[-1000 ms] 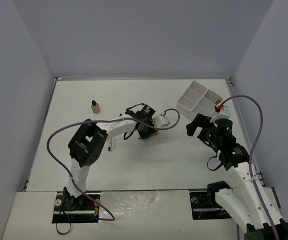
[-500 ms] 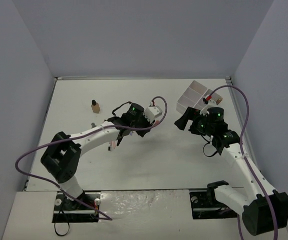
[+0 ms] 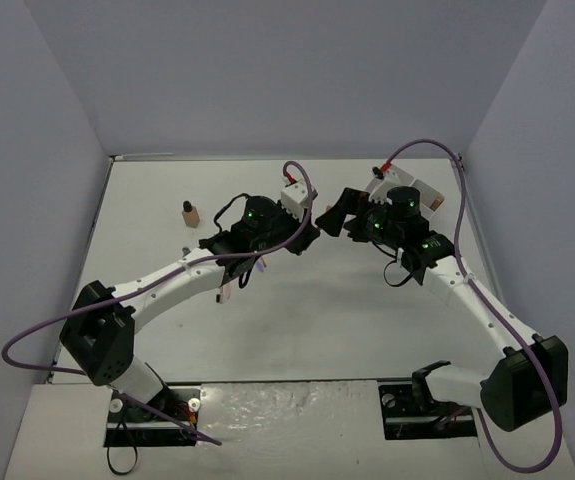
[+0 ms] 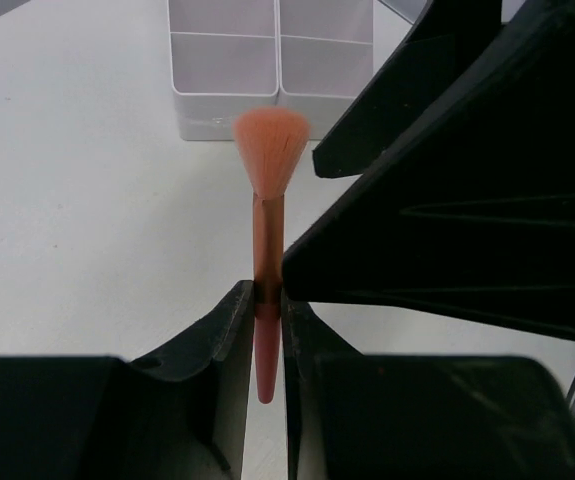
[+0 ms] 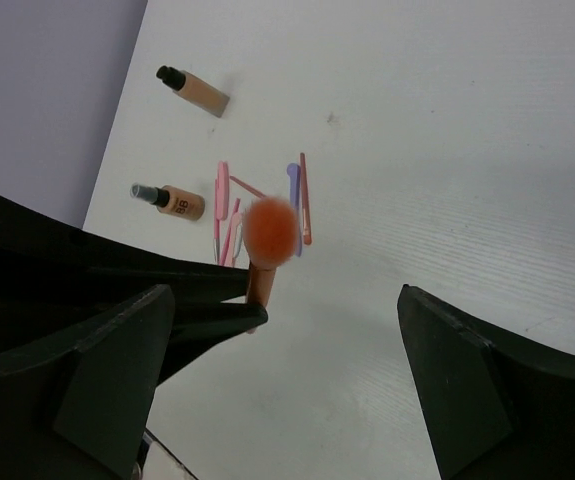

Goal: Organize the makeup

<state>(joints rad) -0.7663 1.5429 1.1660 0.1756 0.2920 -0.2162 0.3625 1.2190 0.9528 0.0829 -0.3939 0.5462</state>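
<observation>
Centrally over the table (image 3: 367, 330), the left gripper (image 4: 267, 300) is closed narrow on the handle of an orange-bristled makeup brush (image 4: 268, 215), whose bristles point toward the white tray (image 4: 225, 110) at 2 o'clock on the table. The right gripper (image 5: 282, 300) faces it with jaws spread wide and holding nothing. In its own camera the brush head sits in the gap between its fingers, which suggests a hand-over in preparation.

Progress is judged early. The two tray compartments shown by the left wrist camera look bare, but another holds a brown item. Left to sort are one tan bottle (image 5: 195, 93), a second tan bottle (image 5: 172, 201) toward 10 o'clock, and a cluster of pink, purple and orange pencils (image 5: 304, 200) near 9 o'clock, all lying loose on the table. No sponges or lipsticks show.
</observation>
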